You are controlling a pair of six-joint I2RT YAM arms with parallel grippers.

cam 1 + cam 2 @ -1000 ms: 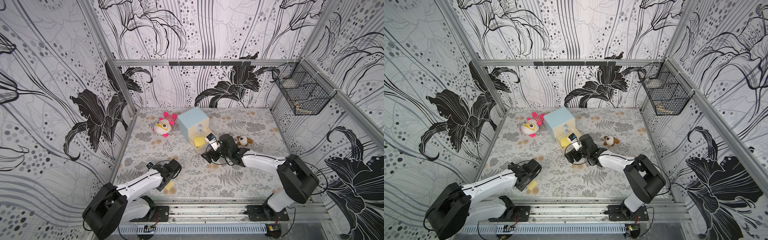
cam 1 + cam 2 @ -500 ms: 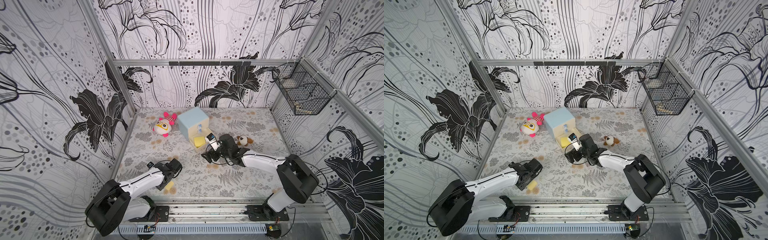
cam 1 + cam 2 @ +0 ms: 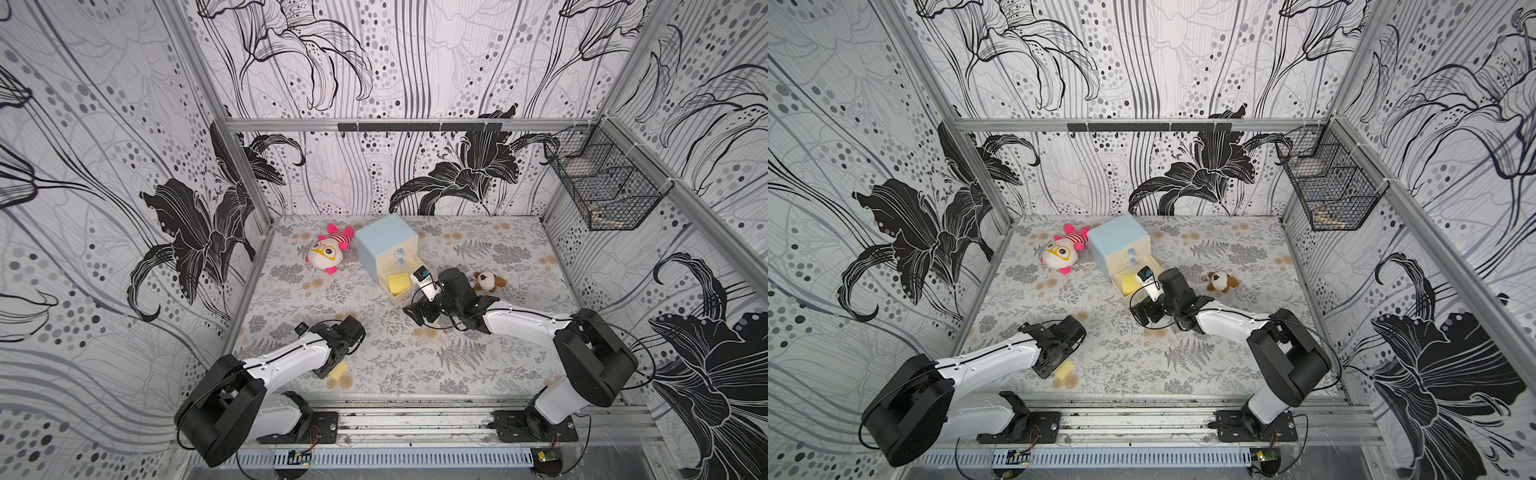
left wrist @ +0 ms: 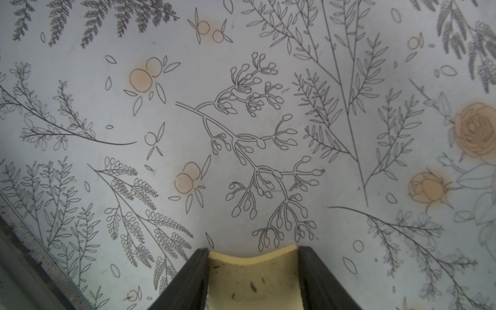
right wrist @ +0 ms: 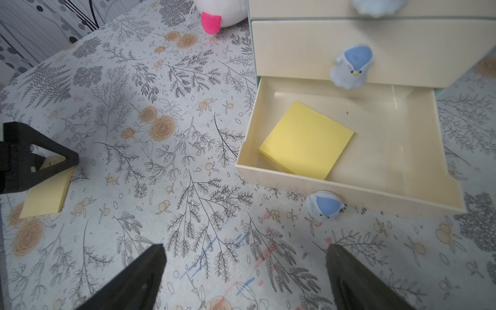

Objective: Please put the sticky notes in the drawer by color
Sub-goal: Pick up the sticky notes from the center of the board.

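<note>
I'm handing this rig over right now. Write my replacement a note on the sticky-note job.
Left gripper: fingers touch both edges of a square yellow paper pad on the floral mat.
Right gripper: open, empty, facing the cream bottom drawer of the pale blue chest.
Done: that drawer open, a second yellow pad inside.
To do: put the gripped pad there too. Upper drawers shut; no green or pink pads visible.
</note>
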